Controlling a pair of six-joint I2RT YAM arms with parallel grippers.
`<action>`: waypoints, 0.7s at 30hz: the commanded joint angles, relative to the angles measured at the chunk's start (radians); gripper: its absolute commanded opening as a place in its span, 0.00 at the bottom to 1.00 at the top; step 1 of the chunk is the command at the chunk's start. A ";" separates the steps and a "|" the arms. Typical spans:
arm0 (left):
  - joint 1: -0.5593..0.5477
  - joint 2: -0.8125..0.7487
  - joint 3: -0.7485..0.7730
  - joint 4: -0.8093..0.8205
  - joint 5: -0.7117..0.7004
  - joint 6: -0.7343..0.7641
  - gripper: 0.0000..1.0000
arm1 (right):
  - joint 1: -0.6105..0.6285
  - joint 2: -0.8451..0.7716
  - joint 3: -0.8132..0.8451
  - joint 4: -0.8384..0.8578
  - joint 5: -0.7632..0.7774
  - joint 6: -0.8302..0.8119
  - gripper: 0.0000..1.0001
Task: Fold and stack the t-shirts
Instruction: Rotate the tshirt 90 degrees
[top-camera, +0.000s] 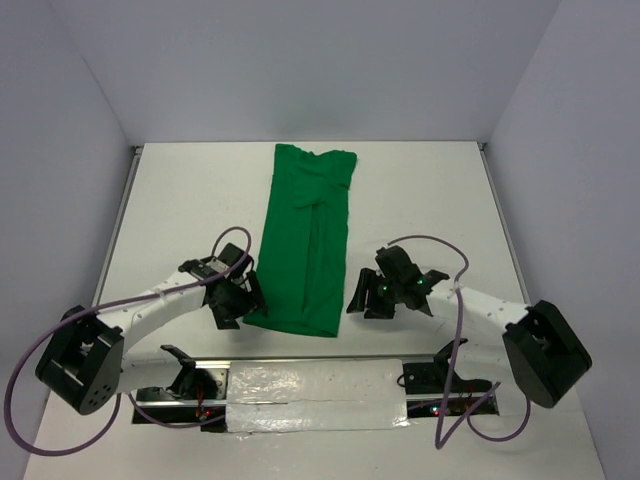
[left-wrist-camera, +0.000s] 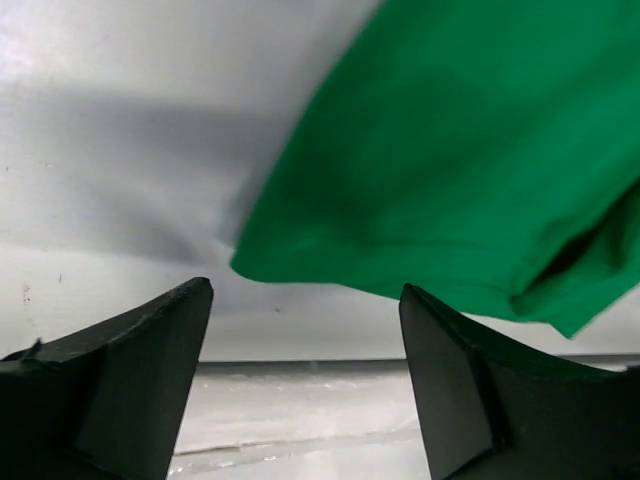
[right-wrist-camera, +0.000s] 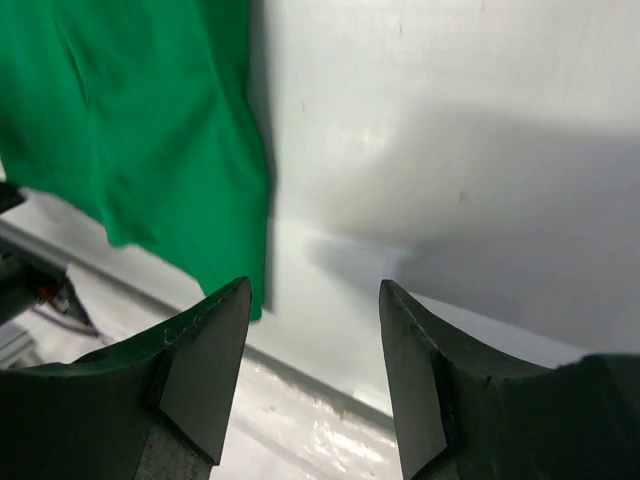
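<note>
The bright green t-shirt (top-camera: 308, 236) lies flat on the white table as a long narrow strip, running from the far edge to near the front. My left gripper (top-camera: 243, 305) is open and empty, just left of the shirt's near-left corner. In the left wrist view the shirt's corner (left-wrist-camera: 440, 170) lies just beyond my gripper (left-wrist-camera: 305, 290). My right gripper (top-camera: 362, 300) is open and empty, just right of the shirt's near-right corner. In the right wrist view the shirt (right-wrist-camera: 130, 120) lies to the left of my gripper (right-wrist-camera: 313, 290).
The white table (top-camera: 180, 200) has side rails and grey walls around it. A shiny taped strip (top-camera: 315, 395) runs along the front edge between the arm bases. Purple cables (top-camera: 425, 242) loop over both arms.
</note>
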 joint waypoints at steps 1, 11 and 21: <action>-0.005 -0.056 -0.094 0.106 -0.002 -0.088 0.87 | 0.004 -0.102 -0.094 0.045 -0.094 0.083 0.61; -0.005 -0.070 -0.214 0.264 -0.028 -0.110 0.73 | 0.064 -0.027 -0.184 0.295 -0.212 0.226 0.61; -0.003 -0.074 -0.239 0.255 -0.097 -0.117 0.26 | 0.151 0.108 -0.127 0.337 -0.176 0.242 0.43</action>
